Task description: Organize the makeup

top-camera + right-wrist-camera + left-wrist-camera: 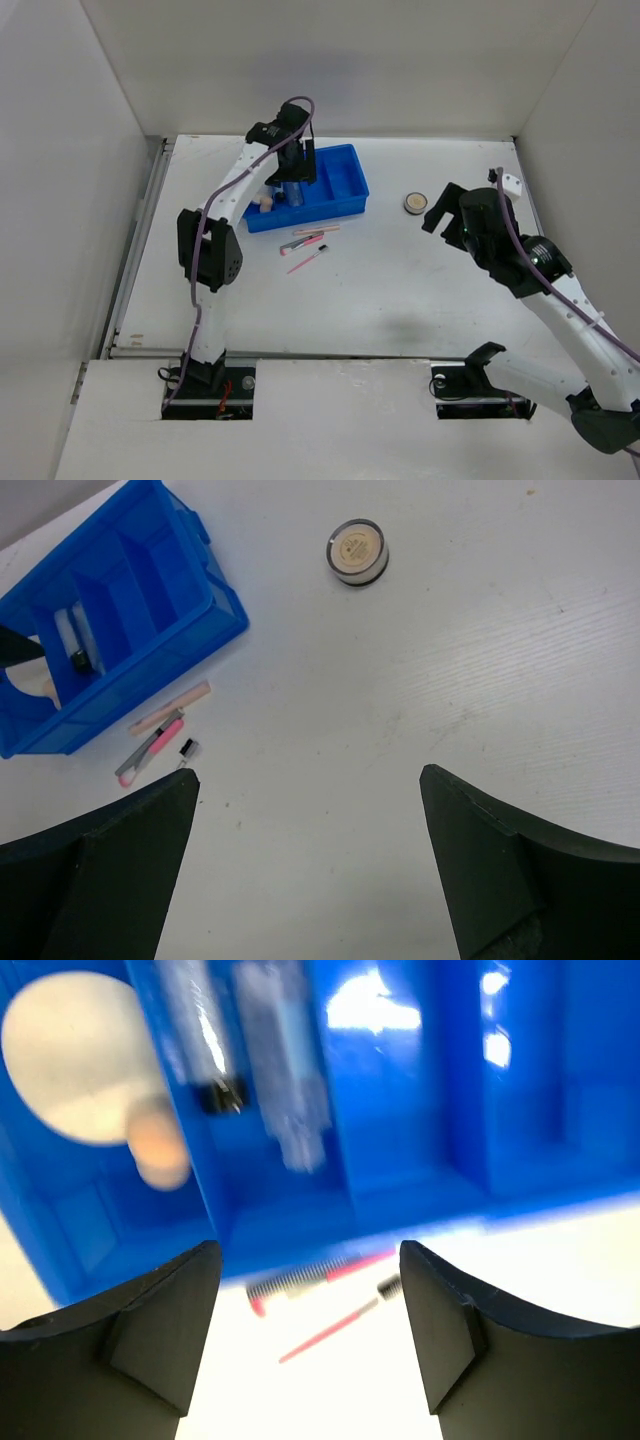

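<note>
Puff (75, 1055) and sponge (160, 1155) down in the tray's (560, 1110) end bay, tube (200, 1040) and bottle (285, 1070) in the next one along. Sticks (160, 735) out on the table (400, 300) just in front of the tray, compact (356, 550) well off to the right. Left gripper (308, 1260) over the tray, jaws spread and empty; right gripper (308, 775) above the table near the compact, jaws wide too.
</note>
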Available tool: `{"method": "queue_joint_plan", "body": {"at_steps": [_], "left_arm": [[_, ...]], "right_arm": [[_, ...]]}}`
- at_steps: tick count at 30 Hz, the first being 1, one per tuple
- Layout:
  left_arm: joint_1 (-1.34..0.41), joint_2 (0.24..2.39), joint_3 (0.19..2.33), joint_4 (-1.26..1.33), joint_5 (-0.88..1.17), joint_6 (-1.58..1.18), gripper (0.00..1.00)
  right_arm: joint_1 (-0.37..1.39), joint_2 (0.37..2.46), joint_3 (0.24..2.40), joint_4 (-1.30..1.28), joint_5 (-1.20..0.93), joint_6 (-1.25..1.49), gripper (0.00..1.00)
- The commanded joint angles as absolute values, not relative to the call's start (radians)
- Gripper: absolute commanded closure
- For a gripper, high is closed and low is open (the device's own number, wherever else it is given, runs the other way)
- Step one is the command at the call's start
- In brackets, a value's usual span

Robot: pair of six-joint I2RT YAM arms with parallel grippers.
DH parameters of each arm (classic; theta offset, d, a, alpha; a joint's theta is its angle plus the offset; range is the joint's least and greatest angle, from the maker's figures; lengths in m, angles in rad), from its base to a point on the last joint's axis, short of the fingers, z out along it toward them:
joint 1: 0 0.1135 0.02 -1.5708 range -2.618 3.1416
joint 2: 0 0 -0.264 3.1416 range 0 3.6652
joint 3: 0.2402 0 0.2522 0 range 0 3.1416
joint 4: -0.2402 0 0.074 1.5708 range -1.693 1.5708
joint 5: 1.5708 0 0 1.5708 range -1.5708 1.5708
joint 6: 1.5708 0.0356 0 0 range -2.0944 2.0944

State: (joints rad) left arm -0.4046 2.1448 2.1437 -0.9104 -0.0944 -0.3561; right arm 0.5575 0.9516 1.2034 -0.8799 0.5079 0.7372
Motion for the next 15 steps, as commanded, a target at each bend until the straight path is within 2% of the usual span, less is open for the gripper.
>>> {"method": "queue_joint_plan", "body": {"at_steps": [1,4,8,15], "left_arm": [[-0.469,1.924,2.062,-0.913,-0.146,-0.311,0.31],[-0.469,1.830,2.008,-0.934,-0.158,-0.330,0.31],[-0.460,1.718,1.910,-0.999,-0.207,-0.365,0.30],[-0.451,1.574,1.816,-1.032,-0.232,-0.365,0.29]], "right_arm": [[0.563,1.018,1.216,-0.754,0.471,0.703,0.02],[0.546,1.170,1.255,-0.688,0.471,0.689,0.03],[0.401,1.423,1.353,-0.591,0.324,0.650,0.02],[0.307,1.926,1.748,-0.687,0.310,0.601,0.01]]}}
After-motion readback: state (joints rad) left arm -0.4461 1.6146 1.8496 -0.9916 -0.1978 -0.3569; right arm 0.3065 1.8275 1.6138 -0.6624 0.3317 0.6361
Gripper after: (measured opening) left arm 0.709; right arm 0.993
